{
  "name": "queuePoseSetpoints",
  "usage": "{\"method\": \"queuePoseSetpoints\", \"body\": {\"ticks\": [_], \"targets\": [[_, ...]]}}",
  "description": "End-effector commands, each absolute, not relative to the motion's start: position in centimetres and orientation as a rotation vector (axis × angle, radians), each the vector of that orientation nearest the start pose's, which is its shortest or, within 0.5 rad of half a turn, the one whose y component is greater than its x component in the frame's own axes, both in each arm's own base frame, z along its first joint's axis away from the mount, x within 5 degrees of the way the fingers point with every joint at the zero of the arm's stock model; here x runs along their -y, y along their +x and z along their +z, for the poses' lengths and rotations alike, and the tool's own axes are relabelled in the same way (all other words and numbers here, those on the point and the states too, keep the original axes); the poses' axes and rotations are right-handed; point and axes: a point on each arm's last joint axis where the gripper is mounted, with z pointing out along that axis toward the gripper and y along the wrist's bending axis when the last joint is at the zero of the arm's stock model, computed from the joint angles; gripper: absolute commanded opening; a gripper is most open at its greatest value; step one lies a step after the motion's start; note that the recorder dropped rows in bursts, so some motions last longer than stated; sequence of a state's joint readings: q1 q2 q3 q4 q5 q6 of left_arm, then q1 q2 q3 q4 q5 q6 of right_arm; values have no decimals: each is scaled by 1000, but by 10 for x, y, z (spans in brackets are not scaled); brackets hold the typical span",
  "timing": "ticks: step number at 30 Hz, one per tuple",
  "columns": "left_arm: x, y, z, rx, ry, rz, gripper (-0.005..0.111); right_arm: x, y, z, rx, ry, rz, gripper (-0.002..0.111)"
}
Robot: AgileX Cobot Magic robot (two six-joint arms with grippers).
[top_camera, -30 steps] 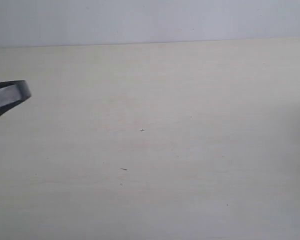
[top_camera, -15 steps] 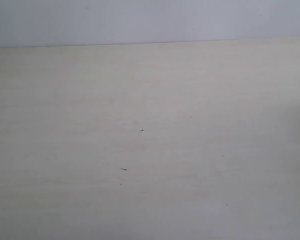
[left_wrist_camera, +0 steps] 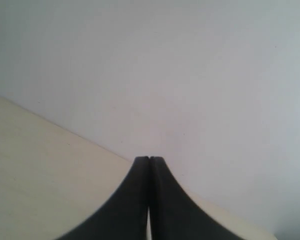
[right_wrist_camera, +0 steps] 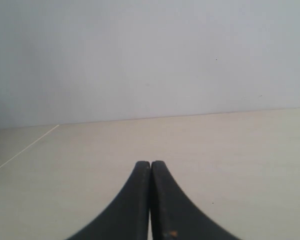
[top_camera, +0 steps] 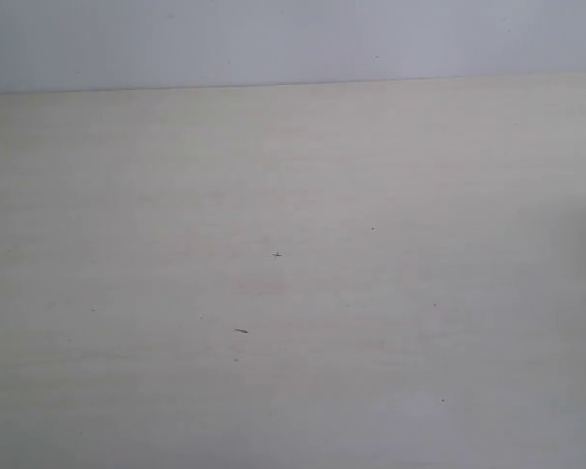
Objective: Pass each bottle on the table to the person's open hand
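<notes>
The pale beige wood-grain table fills the exterior view and carries only a few tiny dark specks. None of the bottles shows in any view, and no person's hand is in sight. Neither gripper appears in the exterior view. In the left wrist view my left gripper is shut, its two black fingers pressed together with nothing between them. My right gripper in the right wrist view is likewise shut and holds nothing, hovering over the table.
A plain pale grey wall runs behind the table's far edge. A thin light line crosses the table surface in the right wrist view. The table's edge against the wall shows in the left wrist view.
One second ago a dark gripper tip showed at the left edge of the exterior view. It withdrew out of frame by half a second ago and stays out of sight.
</notes>
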State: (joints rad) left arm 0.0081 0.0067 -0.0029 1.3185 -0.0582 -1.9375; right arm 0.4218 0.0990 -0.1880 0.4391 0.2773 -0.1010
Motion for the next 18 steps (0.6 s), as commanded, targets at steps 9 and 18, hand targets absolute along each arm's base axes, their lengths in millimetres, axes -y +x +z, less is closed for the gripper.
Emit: {"method": "queuePoseSetpoints", "body": {"ticks": [9,18], "targets": [[6,56,217,-1426,-298,-437,0,-32,47,248,-1666,-170,654,0],[-5,56,200,-1628,-124,-24,0,-32,47,248,-1666,-170,654,0]]}}
